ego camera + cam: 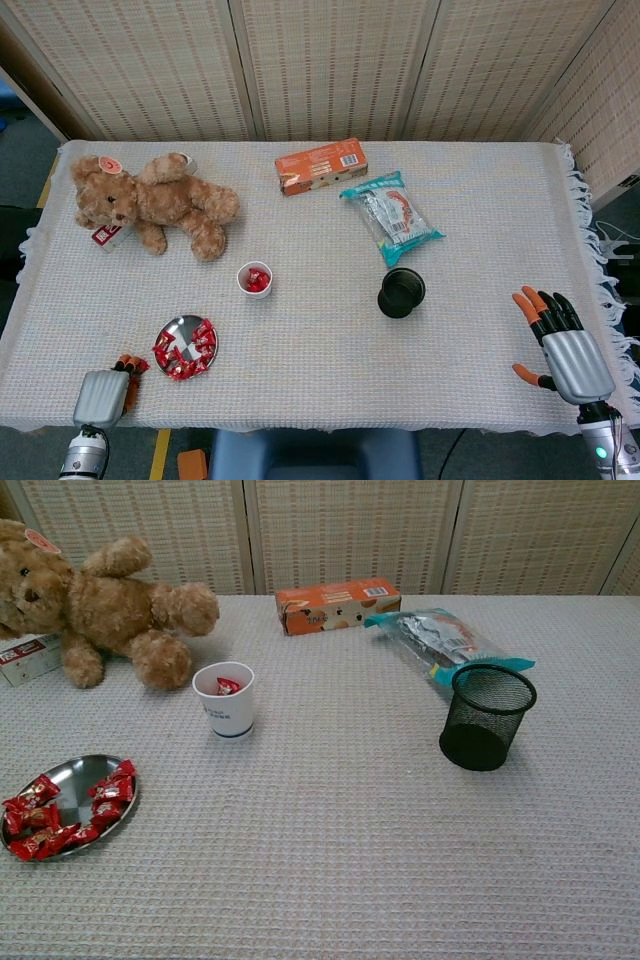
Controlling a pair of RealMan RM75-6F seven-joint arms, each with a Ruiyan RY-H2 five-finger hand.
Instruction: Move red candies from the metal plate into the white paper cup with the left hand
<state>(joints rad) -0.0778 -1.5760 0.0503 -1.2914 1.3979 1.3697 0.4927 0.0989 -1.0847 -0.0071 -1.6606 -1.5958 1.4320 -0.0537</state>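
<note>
Our left hand rests at the bench edge near the metal plate, its fingers curled in, holding a red candy. Red candies fill the plate; the white paper cup stands beyond. We have pinched one wrapper and should now lift it away.

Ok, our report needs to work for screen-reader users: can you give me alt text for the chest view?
A white paper cup holding a red candy stands mid-table, with a metal plate of red candies at the near left. Behind are a teddy bear, an orange box, a snack bag and a black mesh cup; no hands show.
</note>
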